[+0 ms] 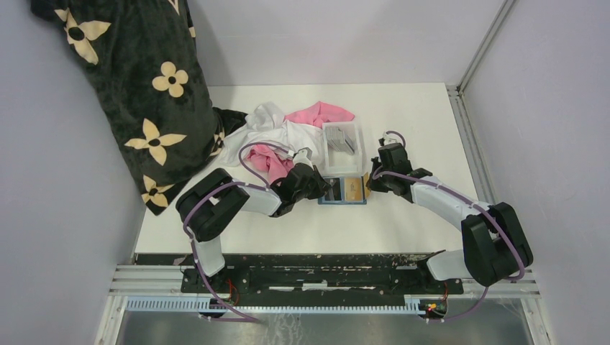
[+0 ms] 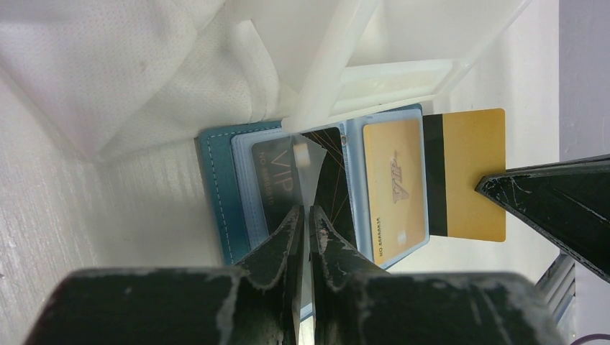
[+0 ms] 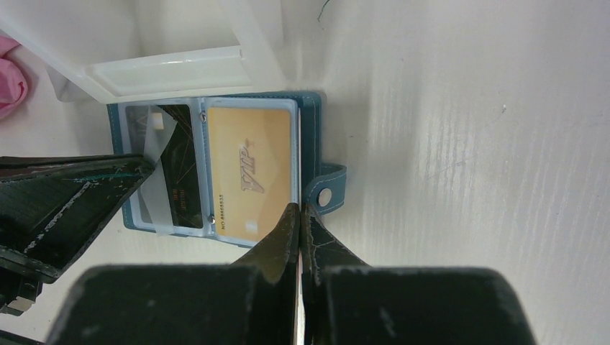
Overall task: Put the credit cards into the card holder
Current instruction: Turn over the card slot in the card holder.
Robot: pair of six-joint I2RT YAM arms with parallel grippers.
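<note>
Left end effector (image 2: 304, 215) pinches the card holder's (image 2: 216, 187) clear sleeve (image 2: 308, 162) to open its pocket; right end effector (image 3: 300, 215) clamps a gold card (image 2: 467, 176) beside it, likely for insertion

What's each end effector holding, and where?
Left end effector pinches a clear sleeve flap of the card holder; right end effector grips the gold card by its edge.

The white table (image 1: 403, 223) is carrying an open teal card holder (image 1: 342, 202), a clear plastic tray (image 1: 359, 147) just beside it, and crumpled white (image 1: 270, 126) and pink (image 1: 320, 113) cloths, possibly garments.
</note>
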